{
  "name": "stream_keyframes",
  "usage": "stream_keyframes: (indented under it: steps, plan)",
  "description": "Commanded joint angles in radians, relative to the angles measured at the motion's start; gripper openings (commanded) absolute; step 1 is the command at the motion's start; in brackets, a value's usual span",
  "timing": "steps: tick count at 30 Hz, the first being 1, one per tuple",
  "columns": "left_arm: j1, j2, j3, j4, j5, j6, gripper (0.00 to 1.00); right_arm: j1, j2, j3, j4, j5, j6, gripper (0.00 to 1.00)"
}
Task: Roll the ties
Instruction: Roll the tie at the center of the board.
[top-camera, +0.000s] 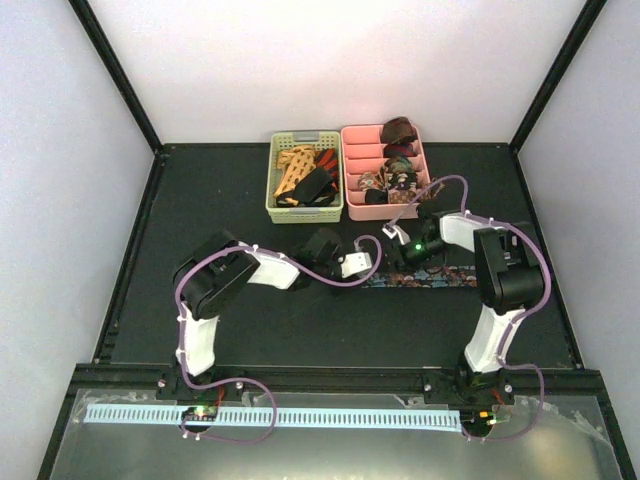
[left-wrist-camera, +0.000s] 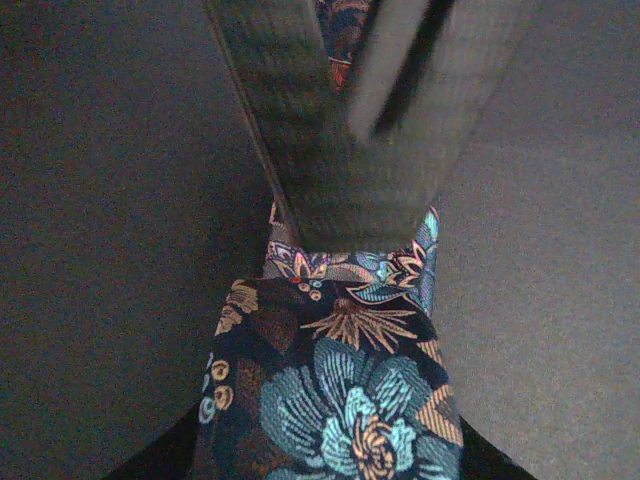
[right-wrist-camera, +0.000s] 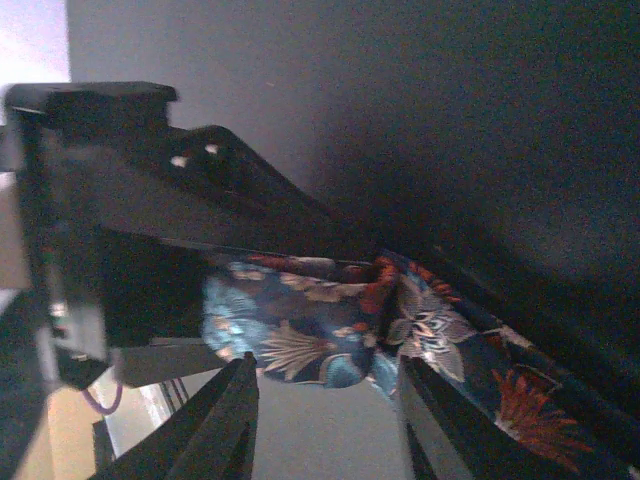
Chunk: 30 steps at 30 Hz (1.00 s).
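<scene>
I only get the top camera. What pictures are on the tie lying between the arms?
Observer: The left wrist view shows the floral tie has a big teal flower on dark navy.
Operator: Is its end rolled yet?
Observer: In the right wrist view its end looks folded over, not coiled, by the right pincer.
Operator: Is that pincer pinching it?
Observer: Its fingers stand apart, a clear gap between them.

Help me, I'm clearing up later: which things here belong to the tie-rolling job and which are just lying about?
Job: floral tie laid flat; loose ties; coiled ties.
Also for the job: green basket holding the loose ones; pink tray holding the coils.
</scene>
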Motion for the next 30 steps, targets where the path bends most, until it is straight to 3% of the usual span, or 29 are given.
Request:
stream_keyframes:
  steps: [1,11,16,21,25,30]
  plan:
    - [0.002,0.012,-0.013,-0.231,-0.112,0.056,0.32,0.024,-0.071,0.000,0.014,-0.063,0.022,0.43]
    - [0.002,0.016,0.024,-0.265,-0.113,0.075,0.33,0.076,0.022,-0.001,0.109,-0.015,0.107,0.43]
    - [0.002,0.028,0.039,-0.282,-0.112,0.076,0.33,0.083,0.034,0.011,0.080,-0.002,0.083,0.04]
    - [0.006,0.034,0.044,-0.280,-0.107,0.060,0.37,0.064,0.025,0.007,0.010,0.037,0.023,0.02]
    - [0.019,0.016,0.041,-0.251,-0.084,0.033,0.59,0.037,0.014,-0.025,0.013,0.080,0.011,0.02]
    - [0.056,-0.070,-0.051,-0.085,0.021,-0.028,0.80,0.023,0.012,-0.056,0.016,0.131,0.008,0.02]
